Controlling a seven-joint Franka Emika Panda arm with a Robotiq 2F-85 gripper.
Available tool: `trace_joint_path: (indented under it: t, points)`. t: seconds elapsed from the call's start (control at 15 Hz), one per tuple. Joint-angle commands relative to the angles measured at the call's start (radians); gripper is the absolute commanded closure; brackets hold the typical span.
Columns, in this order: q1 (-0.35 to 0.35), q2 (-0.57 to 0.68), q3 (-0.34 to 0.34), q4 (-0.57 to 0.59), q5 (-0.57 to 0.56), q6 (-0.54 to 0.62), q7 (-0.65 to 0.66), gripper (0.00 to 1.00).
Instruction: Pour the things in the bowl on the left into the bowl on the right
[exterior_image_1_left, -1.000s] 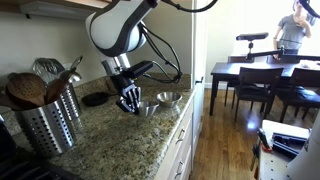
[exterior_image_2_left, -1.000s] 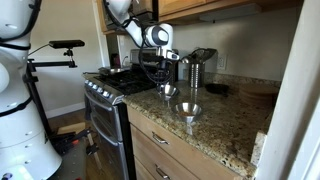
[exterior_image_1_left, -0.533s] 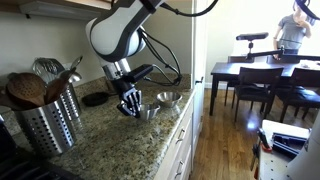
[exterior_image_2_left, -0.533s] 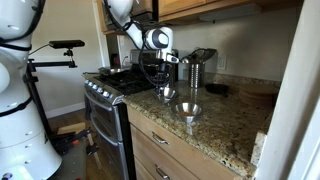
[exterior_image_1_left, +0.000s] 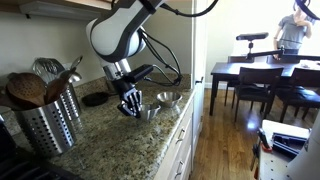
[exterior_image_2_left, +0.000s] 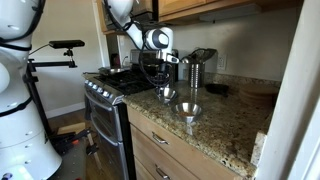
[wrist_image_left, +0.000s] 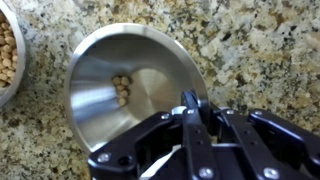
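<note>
Granite countertop (exterior_image_1_left: 105, 145): arm (exterior_image_1_left: 115, 35) has barely shifted over the last second, and the pincer (wrist_image_left: 195, 105) stays clamped shut on the rim of the held steel bowl (wrist_image_left: 150, 65), near the countertop's front edge. The second bowl (wrist_image_left: 21, 60) sits just beside it, at the left of the wrist view, loaded with chickpea-like bits (wrist_image_left: 6, 48), while only a few stragglers (wrist_image_left: 120, 90) lie in the held one. My read: pour is mostly done, and the held bowl is back down on the countertop, about to be let go with those last ones still in it.
</note>
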Motion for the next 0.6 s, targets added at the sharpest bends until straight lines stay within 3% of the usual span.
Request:
trace_joint_path:
  t: [0.0, 0.07, 0.53]
  points:
    - [0.015, 0.007, -0.009, 0.024, -0.025, -0.044, 0.035, 0.8]
    - [0.015, 0.007, -0.009, 0.025, -0.026, -0.046, 0.034, 0.62]
    - [0.014, 0.01, -0.009, 0.034, -0.024, -0.059, 0.032, 0.17]
